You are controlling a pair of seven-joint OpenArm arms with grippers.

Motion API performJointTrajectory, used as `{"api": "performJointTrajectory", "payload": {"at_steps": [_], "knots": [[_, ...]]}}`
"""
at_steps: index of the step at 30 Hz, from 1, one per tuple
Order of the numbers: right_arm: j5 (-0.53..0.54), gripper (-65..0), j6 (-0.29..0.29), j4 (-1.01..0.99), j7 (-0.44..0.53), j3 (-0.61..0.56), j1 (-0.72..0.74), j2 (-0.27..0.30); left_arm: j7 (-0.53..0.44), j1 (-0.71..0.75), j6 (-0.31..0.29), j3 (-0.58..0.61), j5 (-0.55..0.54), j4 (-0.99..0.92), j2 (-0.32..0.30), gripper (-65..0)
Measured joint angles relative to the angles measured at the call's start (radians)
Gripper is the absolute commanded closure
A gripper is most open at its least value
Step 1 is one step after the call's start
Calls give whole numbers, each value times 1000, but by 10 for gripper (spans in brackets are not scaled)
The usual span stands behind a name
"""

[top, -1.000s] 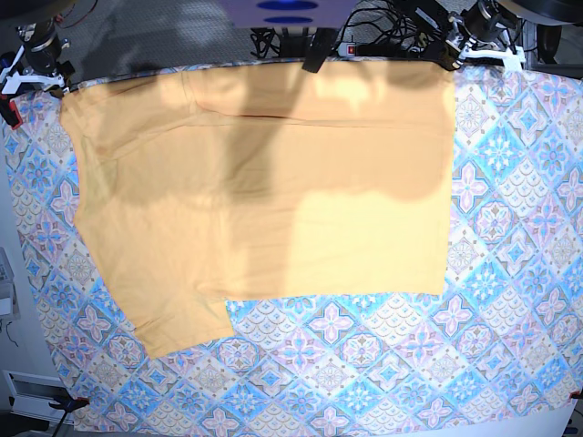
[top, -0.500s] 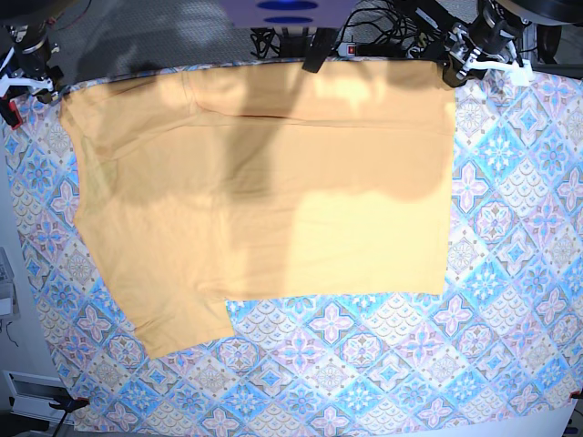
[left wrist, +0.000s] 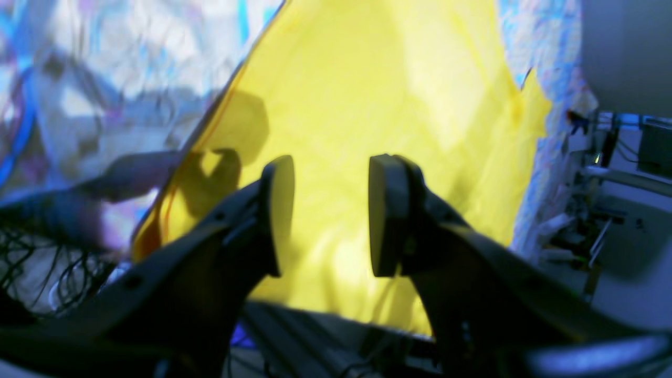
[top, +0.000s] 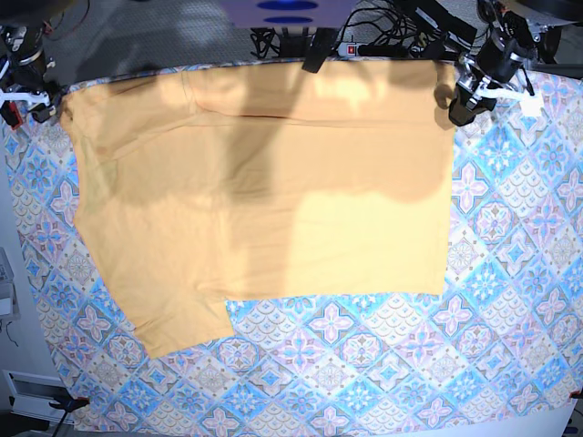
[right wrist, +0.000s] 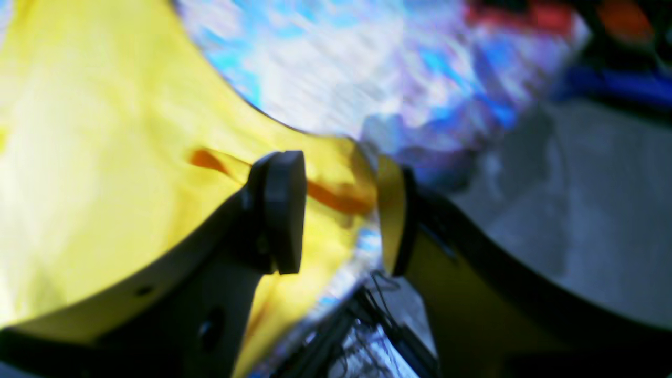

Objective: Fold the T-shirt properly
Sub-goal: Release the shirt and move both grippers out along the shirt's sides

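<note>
While the patterned tablecloth (top: 510,273) covers most of the table, the T-shirt (top: 264,191) lies flat across its far half (one sleeve trailing toward the near left corner). Cables (top: 383,36) tangle beyond the far edge. Left gripper (top: 460,102) and right gripper (top: 36,100) hang at the shirt's far corners, jaws apart, holding nothing.

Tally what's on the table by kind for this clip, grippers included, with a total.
T-shirt: 1
Patterned tablecloth: 1
Grippers: 2, left gripper and right gripper, both open and holding nothing
Total: 4
</note>
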Motion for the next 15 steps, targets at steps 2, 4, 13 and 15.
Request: {"api": "performJointTrajectory", "payload": {"at_steps": [2,4,13,15], "knots": [[-3,-222,-2,3,2,-2,23,0,0,-23,0,0,2,-1,0,-227],[-2,-222,1,8,1,-6,39,2,1,-64,0,0,2,-4,-3,-227],[-9,-222,3,4,-165,-11,220,-2,11,-244,-3,0,153,-29,-27,-227],[-45,-221,0,1,-178,-31,257,5,10,-297,-3,0,180,-75,-33,-227]]}}
